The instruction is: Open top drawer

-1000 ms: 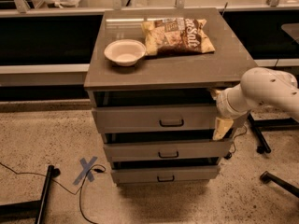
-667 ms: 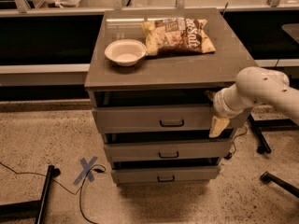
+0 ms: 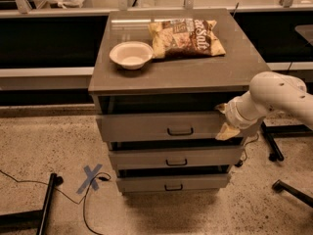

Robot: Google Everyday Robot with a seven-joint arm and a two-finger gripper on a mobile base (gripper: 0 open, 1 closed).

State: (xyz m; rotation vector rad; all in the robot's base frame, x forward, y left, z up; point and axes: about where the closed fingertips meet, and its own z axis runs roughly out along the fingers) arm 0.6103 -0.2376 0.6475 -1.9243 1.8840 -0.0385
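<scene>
The top drawer (image 3: 146,127), directly beneath the front edge of the bench (image 3: 195,75), runs lengthwise left to right, its black loop handle (image 3: 180,130) lying left of the hand (image 3: 225,121), which hangs released below the bench's front-right corner.

This looks like a lab or workroom. It has a hard speckled floor (image 3: 44,146), a blue tape cross (image 3: 92,177), a loose cable (image 3: 29,182) and a long counter (image 3: 49,72). A robot's gripper (image 3: 225,122) sits at the right end of the top drawer (image 3: 146,126).
</scene>
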